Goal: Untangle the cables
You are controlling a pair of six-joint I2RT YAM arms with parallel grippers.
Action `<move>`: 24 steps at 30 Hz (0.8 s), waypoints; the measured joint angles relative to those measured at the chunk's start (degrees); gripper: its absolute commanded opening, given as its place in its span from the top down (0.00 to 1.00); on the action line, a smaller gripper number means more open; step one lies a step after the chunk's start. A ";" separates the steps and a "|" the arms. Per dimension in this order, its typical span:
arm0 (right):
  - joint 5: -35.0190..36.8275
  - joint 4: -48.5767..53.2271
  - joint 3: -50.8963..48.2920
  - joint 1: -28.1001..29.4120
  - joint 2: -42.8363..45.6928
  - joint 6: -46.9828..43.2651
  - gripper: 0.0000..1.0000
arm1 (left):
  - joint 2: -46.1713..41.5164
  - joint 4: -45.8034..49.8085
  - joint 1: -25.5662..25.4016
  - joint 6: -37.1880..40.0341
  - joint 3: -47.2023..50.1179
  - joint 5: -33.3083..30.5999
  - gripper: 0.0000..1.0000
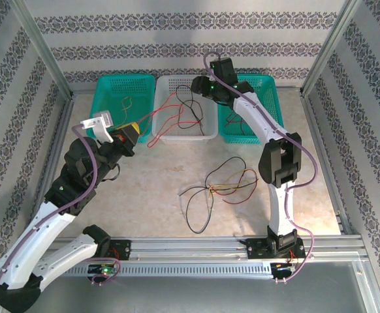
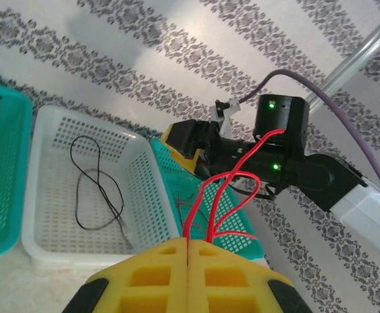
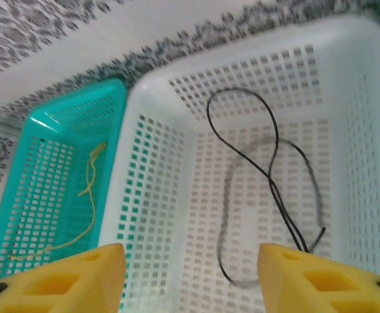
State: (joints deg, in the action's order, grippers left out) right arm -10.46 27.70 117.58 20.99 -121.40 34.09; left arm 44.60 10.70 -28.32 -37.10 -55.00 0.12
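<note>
Cables [image 1: 222,182] lie tangled on the bench [image 1: 151,195] in front of the white basket [image 1: 187,138]. Right gripper [image 3: 190,261] hangs above the basket, jaws wide, over a black cable [image 3: 275,176] lying inside. Left gripper [image 2: 187,251] sits left of the basket, jaws clamped on a red cable [image 2: 192,212].

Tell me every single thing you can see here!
teal baskets: two, teal, far end of the table, either side of the white one
white basket: one, white, between them
black cable: one, black, lying in the white basket
yellow cable: one, yellow, in the left teal basket
red cable: looks like one, red, pinched in the left gripper
tangle: several wires, red, black and orange-yellow, on the table
table: one, beige
left gripper: yellow pads, shut on the red cable
right gripper: yellow pads, open above the white basket
</note>
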 measured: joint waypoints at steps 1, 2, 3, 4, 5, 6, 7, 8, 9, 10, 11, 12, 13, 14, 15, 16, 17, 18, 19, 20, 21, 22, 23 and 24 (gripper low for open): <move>-0.17 0.24 -0.66 0.00 0.35 -0.04 0.41 | 0.22 -0.04 1.64 -1.11 0.48 1.68 1.00; -0.35 -0.22 -2.01 0.07 1.25 -0.07 0.40 | 0.39 -0.46 3.45 -2.47 1.16 3.54 1.00; -0.57 -0.61 -3.91 0.15 2.49 -0.11 0.40 | 0.57 -1.01 4.90 -3.65 1.79 5.01 1.00; -0.79 -0.74 -6.49 0.17 4.39 -0.22 0.39 | 0.83 -2.01 6.67 -5.31 2.73 7.08 1.00; -1.03 -1.27 -9.62 0.31 6.82 -0.26 0.38 | 1.14 -3.37 8.17 -6.93 3.78 8.98 1.00; -1.20 -1.84 -12.96 0.50 9.60 -0.24 0.37 | 1.46 -4.83 9.46 -8.55 4.94 10.78 1.00; -1.44 -2.69 -16.92 0.68 13.00 -0.22 0.35 | 1.86 -6.97 10.84 -10.51 6.47 12.90 1.00; -1.62 -3.63 -21.20 1.05 16.98 -0.13 0.33 | 2.29 -9.46 12.07 -12.90 8.20 14.95 1.00; -1.77 -4.72 -24.72 1.42 20.41 0.00 0.32 | 2.69 -11.63 12.96 -14.91 9.77 16.59 1.00; -2.10 -6.05 -29.18 2.10 25.07 0.17 0.31 | 3.28 -14.58 13.90 -17.38 11.69 18.49 1.00; -2.36 -7.48 -33.20 2.89 29.57 0.35 0.30 | 3.96 -17.55 14.53 -19.78 13.49 20.13 1.00; -2.64 -8.92 -36.41 3.69 33.24 0.48 0.28 | 4.50 -19.61 14.88 -21.49 14.67 21.27 1.00; -2.97 -10.97 -40.35 4.90 37.77 0.85 0.25 | 5.18 -21.88 15.08 -23.39 15.82 22.45 1.00; -3.26 -13.22 -44.13 6.38 42.05 1.31 0.22 | 5.70 -23.74 15.21 -24.92 16.61 23.47 1.00; -3.65 -15.47 -47.71 8.09 46.03 1.79 0.21 | 6.05 -25.22 15.23 -26.29 17.11 24.22 1.00; -3.76 -17.44 -50.60 9.94 49.13 2.05 0.20 | 6.19 -26.27 15.28 -27.12 17.29 24.81 1.00; -3.82 -19.23 -53.07 11.93 51.65 2.43 0.21 | 6.34 -27.67 15.30 -28.06 17.29 25.44 1.00; -3.93 -20.90 -55.28 14.25 53.79 2.84 0.21 | 6.49 -29.42 15.32 -28.98 17.29 26.05 1.00; -3.76 -21.81 -56.50 16.04 54.86 3.15 0.21 | 6.73 -31.04 15.32 -29.75 17.31 26.58 1.00; -3.32 -22.71 -57.66 18.01 55.56 3.48 0.21 | 7.19 -33.62 15.32 -30.86 17.49 27.06 1.00; -2.54 -23.91 -58.97 19.76 56.06 4.04 0.21 | 7.85 -36.59 15.32 -32.39 17.90 27.34 1.00; -1.90 -25.07 -60.46 20.90 56.50 4.79 0.21 | 8.50 -39.12 15.32 -33.70 18.36 27.63 1.00; -1.14 -26.38 -62.38 21.64 56.96 5.86 0.21 | 9.38 -42.07 15.32 -35.30 19.08 27.87 1.00; -0.48 -27.63 -64.17 21.90 57.24 6.86 0.21 | 10.32 -44.83 15.32 -36.85 19.89 28.00 1.00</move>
State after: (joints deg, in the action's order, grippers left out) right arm -10.94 0.08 53.41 42.89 -64.16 40.95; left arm 54.92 -34.13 -12.99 -73.95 -35.11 28.12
